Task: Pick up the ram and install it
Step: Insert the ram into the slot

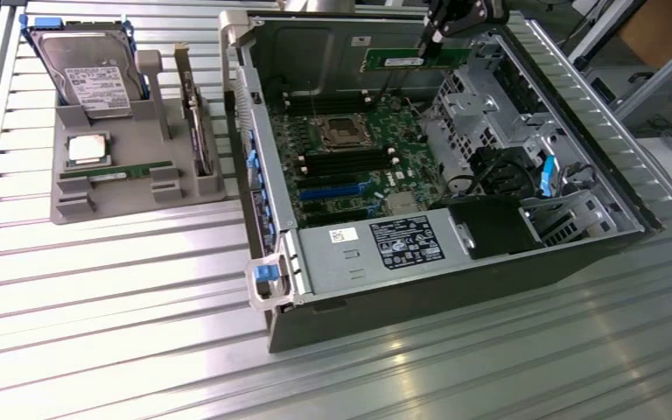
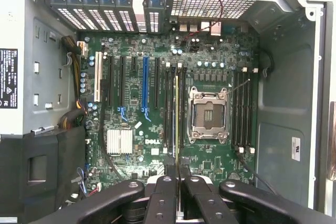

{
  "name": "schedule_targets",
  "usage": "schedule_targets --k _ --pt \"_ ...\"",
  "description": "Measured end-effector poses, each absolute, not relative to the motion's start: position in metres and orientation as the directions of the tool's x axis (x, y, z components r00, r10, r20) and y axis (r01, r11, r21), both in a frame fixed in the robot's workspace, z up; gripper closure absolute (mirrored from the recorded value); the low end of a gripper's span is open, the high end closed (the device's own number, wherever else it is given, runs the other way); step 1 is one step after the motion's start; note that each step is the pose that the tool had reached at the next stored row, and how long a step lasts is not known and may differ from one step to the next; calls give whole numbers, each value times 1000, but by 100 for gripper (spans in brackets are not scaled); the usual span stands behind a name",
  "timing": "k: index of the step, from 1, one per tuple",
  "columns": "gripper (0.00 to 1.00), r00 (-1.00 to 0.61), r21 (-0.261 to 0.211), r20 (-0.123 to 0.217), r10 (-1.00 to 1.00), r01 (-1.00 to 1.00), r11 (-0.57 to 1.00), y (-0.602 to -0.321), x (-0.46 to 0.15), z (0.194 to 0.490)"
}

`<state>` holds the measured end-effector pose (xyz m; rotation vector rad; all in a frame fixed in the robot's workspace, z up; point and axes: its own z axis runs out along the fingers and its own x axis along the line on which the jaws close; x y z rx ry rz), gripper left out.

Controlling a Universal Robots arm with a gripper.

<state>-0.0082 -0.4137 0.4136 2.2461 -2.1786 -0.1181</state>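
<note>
My gripper (image 1: 433, 42) hangs over the far side of the open computer case (image 1: 269, 262), shut on the ram (image 1: 416, 61), a long green stick held level above the motherboard (image 1: 342, 166). In the wrist view the black fingers (image 2: 167, 198) clamp the ram (image 2: 177, 124), which shows edge-on as a thin line over the black memory slots (image 2: 170, 108) beside the processor socket (image 2: 210, 114). The stick is still above the board, apart from the slots. A second ram stick (image 1: 115, 172) lies in the grey holder (image 1: 126, 206) at the exterior view's left.
The grey holder also carries a hard drive (image 1: 91, 74), a square silver processor chip (image 1: 87, 149) and an upright card (image 1: 199, 122). Inside the case sit a power supply (image 1: 388, 245), drive cage (image 1: 482, 114) and cables (image 1: 506, 175). More memory slots (image 2: 241, 114) lie beyond the socket.
</note>
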Motion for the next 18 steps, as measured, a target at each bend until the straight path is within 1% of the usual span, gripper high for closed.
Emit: schedule_targets --k 4,10,18 --pt "88 29 60 -47 -998 -998 -32 -414 -8 411" --pt "88 29 60 -47 -998 -998 -32 -414 -8 398" --pt "88 29 60 -47 -998 -998 -32 -414 -8 388"
